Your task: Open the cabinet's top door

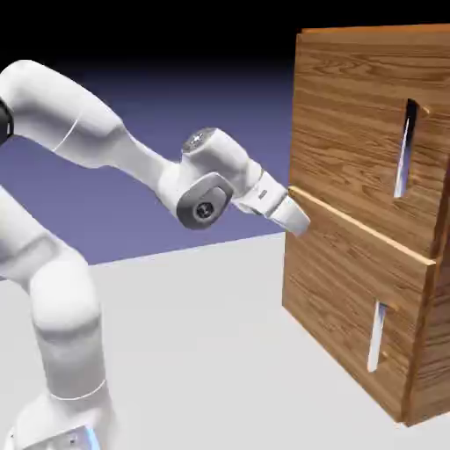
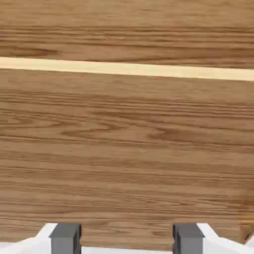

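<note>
Pointing slantwise down at the tall boxy brown wood-grain cabinet (image 1: pixel 369 220), the white arm's two-finger gripper (image 1: pixel 297 220) is seen close against the cabinet's near edge, about where the pale seam between the two panels runs. The jaws are held well apart, and nothing is gripped; only wood grain and that pale strip fill the hand view between the grey fingertips (image 2: pixel 65 237). The upper, roughly square wood-grain top door (image 1: pixel 352 132) is closed, its slim vertical silver handle (image 1: pixel 403 158) set in a dark notch well to the right of the gripper. Trouble can be expected if the approach is continued here: the fingers would be jammed against bare wood, or the lower handle (image 1: pixel 378 338) could be taken by mistake. Around it, a plain pale grey table (image 1: pixel 193 352) is spread under a blue-violet backdrop (image 1: pixel 176 97).
</note>
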`<state>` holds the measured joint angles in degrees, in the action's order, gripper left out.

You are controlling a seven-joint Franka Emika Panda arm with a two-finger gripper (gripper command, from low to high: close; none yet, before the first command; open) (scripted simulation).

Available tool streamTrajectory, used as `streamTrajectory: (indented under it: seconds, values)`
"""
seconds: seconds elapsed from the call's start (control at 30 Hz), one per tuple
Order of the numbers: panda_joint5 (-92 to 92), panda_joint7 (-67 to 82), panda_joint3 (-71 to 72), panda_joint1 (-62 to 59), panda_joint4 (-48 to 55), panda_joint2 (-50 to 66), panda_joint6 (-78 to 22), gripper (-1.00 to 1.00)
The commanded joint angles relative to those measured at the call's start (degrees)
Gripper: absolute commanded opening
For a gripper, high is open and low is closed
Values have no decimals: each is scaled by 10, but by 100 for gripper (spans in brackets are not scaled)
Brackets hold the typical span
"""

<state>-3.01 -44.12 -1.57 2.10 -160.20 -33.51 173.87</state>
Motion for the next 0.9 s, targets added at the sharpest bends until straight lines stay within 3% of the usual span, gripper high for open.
streamTrajectory:
  seconds: [0.0,0.87]
  values:
    - [-25,-14,-13,12,7,-7,-1,0]
    - [-673,-372,-351,317,178,-190,-32,0]
